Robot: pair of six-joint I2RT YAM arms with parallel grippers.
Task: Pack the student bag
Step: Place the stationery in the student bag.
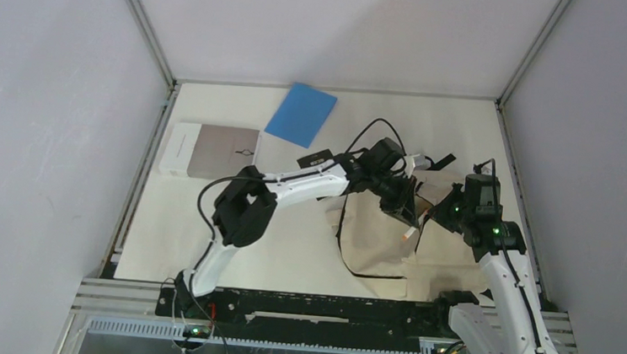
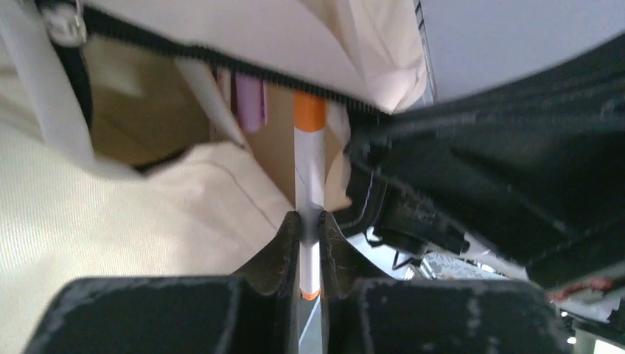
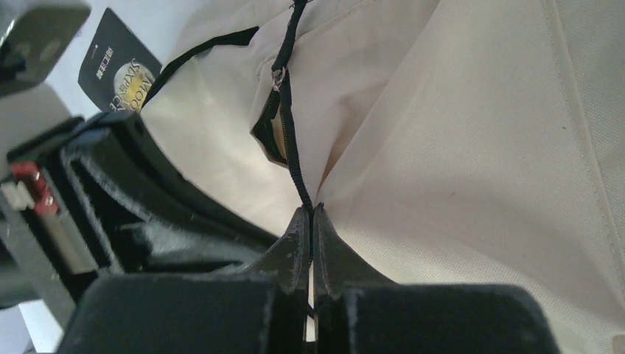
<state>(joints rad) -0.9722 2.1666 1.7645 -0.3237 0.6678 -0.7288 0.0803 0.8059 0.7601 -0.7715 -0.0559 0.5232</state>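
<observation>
The left gripper (image 2: 309, 225), jaws nearly closed, pinches a white marker (image 2: 309, 158) by its barrel. The marker's orange cap points ahead into the open mouth of the student bag (image 2: 110, 221), where a purple item (image 2: 249, 99) lies just beyond. Alongside, the right gripper (image 3: 311, 221), clamped fully, holds the bag's zip edge (image 3: 291, 140). Should that pinch slip, the mouth would likely sag and the cap snag on the zip teeth. Farther off to its left, a black hang tag (image 3: 118, 63) partly reads "SIXPENCE".

One student bag (image 1: 380, 250), right; one blue book (image 1: 301, 114), far; one grey-and-white case (image 1: 211, 152), far left; one white orange-tipped pen (image 2: 310, 158); one purple pen-like item (image 2: 249, 99); one black hang tag (image 3: 121, 70).
</observation>
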